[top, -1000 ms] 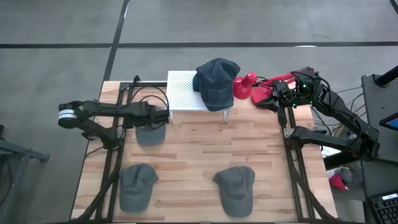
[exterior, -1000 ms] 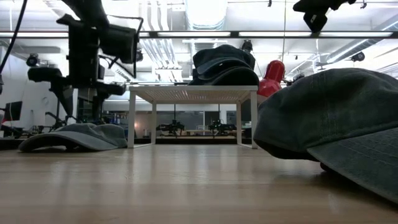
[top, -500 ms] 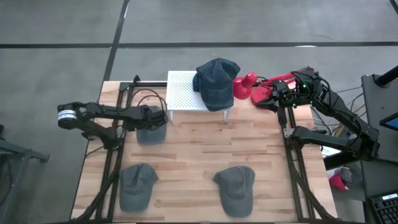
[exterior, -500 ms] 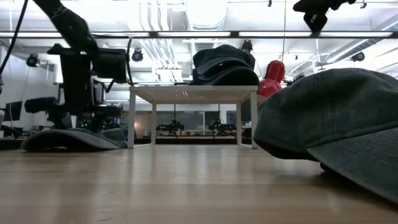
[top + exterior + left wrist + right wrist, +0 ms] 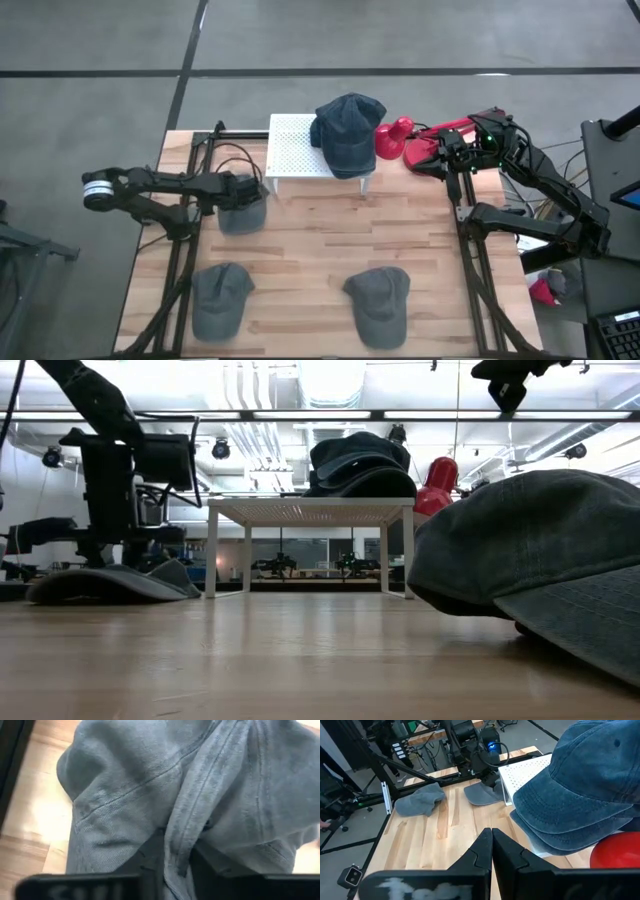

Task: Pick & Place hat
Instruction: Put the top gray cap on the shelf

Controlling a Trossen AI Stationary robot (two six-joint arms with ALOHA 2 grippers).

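A grey hat lies on the wooden table just left of a white perforated stand, brim flat on the wood. My left gripper stands over the hat, pointing steeply down, shut on its cloth. Dark blue hats are stacked on the stand's right end. My right gripper hangs shut and holding nothing above the table's far right, beside a red desk lamp. My left gripper pinches a raised fold of the grey hat's crown between its two fingers, coming from above and slanting down. The fold stands up between the fingers; more than one layer is caught. The hat's brim and rim stay on the table.
Two more grey hats lie near the table's front, one at the left and one right of the middle; the latter fills the low view's right. Black frame rails run along both table sides. Bare wood lies mid-table.
My left gripper has gone down onto the grey hat beside the stand and has shut, taking hold of a fold of its crown. The crown has bunched up between the fingers; the hat stays on the table.
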